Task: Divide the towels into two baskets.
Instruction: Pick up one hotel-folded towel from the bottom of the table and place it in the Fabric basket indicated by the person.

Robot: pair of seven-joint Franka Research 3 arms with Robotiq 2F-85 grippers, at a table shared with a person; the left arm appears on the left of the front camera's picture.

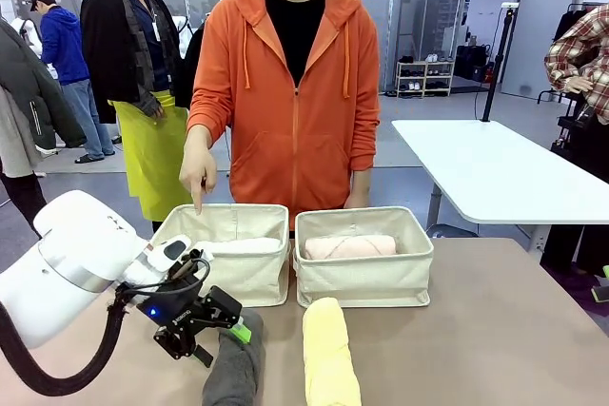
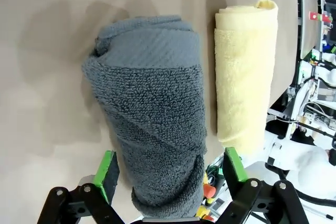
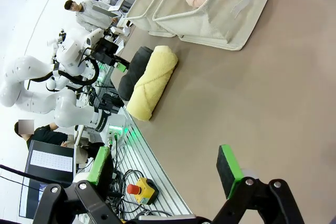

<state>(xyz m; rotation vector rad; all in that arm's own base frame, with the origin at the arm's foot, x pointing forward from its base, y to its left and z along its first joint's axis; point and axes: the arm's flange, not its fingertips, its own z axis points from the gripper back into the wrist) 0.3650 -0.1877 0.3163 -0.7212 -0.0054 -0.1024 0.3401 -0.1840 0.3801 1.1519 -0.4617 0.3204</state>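
The dark grey towel [image 2: 152,108] lies rolled on the table [image 1: 495,330], on the robot's side and a bit left of the middle. The near end of the roll sits right between the fingers of the left gripper [image 2: 170,166]. Those fingers stand wide apart, one green pad on each side of the roll. From the left wrist camera, the pad on the picture's right has a clear gap to the cloth. The other pad is just beside the towel, and I can't tell whether it brushes the terry. Nothing is squeezed, and the towel rests flat with its full weight on the tabletop.

Just beside it, running parallel, is the pale yellow towel [image 1: 328,354], also lying on the table, with a narrow strip of table between the two rolls.

Beyond them, towards the far edge, the two baskets sit side by side, almost touching. The left basket [image 1: 252,278] holds the white towel [image 1: 243,246], and the right basket [image 1: 366,282] holds the pale pink towel [image 1: 349,247], each lying lengthwise inside.

A person in an orange hoodie stands behind the baskets, with one hand [image 1: 198,173] pointing a finger down at the left basket's rim.

The right gripper [image 3: 165,161] hangs over bare table well away from the towels, fingers spread wide and holding nothing.
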